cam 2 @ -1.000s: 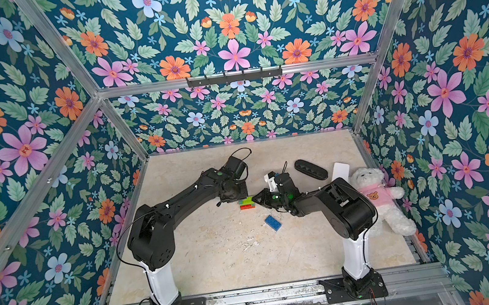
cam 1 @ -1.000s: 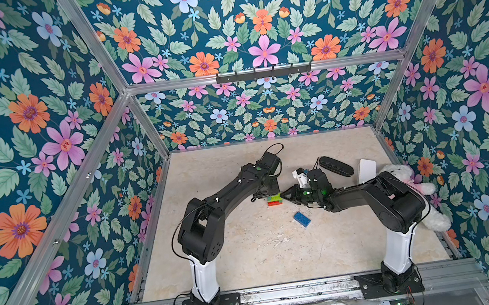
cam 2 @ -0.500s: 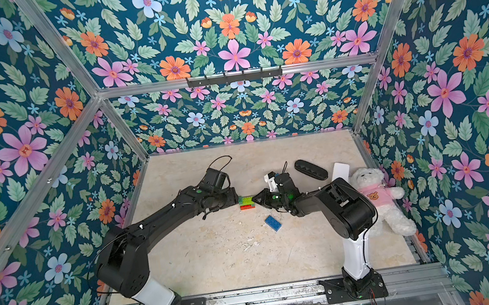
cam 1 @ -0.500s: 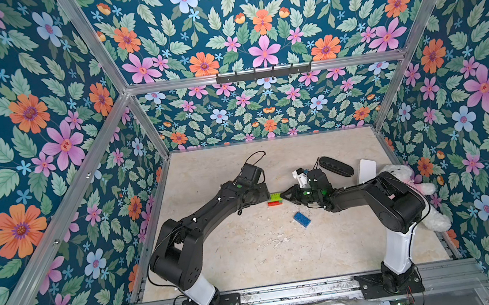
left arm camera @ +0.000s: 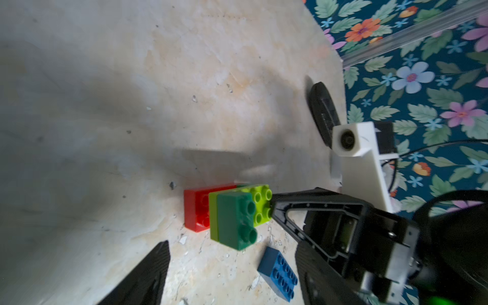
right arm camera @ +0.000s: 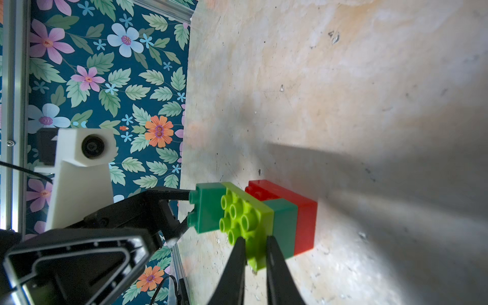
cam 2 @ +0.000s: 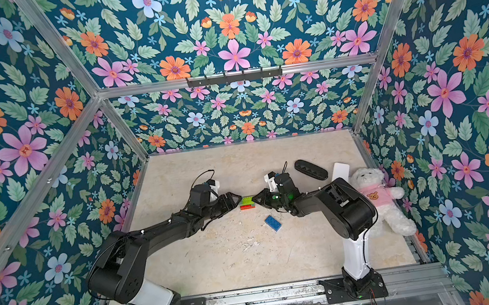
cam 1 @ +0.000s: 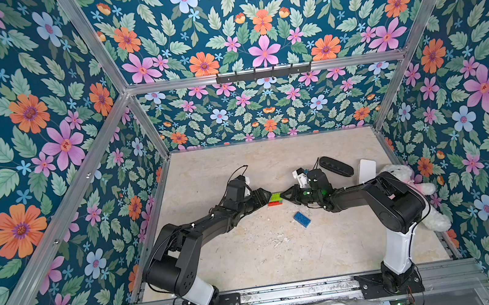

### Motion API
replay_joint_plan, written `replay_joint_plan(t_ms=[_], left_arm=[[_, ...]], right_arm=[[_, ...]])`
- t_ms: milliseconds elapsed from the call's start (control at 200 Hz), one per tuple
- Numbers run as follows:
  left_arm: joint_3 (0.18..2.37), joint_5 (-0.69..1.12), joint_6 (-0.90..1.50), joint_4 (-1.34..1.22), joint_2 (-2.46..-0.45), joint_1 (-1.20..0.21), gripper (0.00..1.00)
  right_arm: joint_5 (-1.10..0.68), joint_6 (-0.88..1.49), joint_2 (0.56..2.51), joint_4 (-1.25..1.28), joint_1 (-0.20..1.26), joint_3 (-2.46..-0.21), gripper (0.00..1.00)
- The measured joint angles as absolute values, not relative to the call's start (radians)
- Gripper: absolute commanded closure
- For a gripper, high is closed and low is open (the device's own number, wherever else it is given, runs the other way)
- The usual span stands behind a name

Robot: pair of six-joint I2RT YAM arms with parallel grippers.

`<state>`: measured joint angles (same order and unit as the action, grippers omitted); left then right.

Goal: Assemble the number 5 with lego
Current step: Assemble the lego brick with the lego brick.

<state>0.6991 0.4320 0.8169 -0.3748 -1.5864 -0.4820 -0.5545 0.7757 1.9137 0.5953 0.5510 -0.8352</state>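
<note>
Mid-worktop [cam 1: 266, 253], well clear of the walls [cam 1: 44, 154], the right claw [right arm camera: 254, 241] pinches the lime brick [right arm camera: 248, 219] of the stack [cam 1: 274, 199] — seen from its wrist — while the left claw [cam 1: 265, 197] hangs released beside it, a blue brick [cam 1: 302, 219] apart.

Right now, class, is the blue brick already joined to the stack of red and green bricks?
No, the blue brick lies by itself on the table, clearly apart from the red and green stack.

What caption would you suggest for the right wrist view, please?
Right hand grips the lime-green brick of the lego stack; open left hand faces the dark green end brick.
</note>
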Motion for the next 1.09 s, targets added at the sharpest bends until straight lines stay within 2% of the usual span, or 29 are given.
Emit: replay_joint_plan(t_ms=[205, 420, 565, 890, 1095], left_arm=[[0.622, 0.524, 0.921, -0.62, -1.671, -0.452, 0.26], [0.567, 0.58, 1.006, -0.852, -1.737, -0.451, 0.31], [0.548, 0.601, 1.062, -0.967, -1.792, -0.45, 0.31], [0.562, 0.62, 1.106, -1.041, -1.829, -0.445, 0.34], [0.568, 0.627, 1.12, -1.055, -1.853, -0.445, 0.42]], right_arm=[[-0.554, 0.776, 1.914, 0.594, 0.551, -0.837, 0.83], [-0.553, 0.776, 1.914, 0.584, 0.552, -0.843, 0.83], [-0.553, 0.776, 1.914, 0.583, 0.552, -0.844, 0.83], [-0.552, 0.776, 1.913, 0.583, 0.553, -0.842, 0.83], [-0.552, 0.776, 1.914, 0.582, 0.553, -0.844, 0.83]])
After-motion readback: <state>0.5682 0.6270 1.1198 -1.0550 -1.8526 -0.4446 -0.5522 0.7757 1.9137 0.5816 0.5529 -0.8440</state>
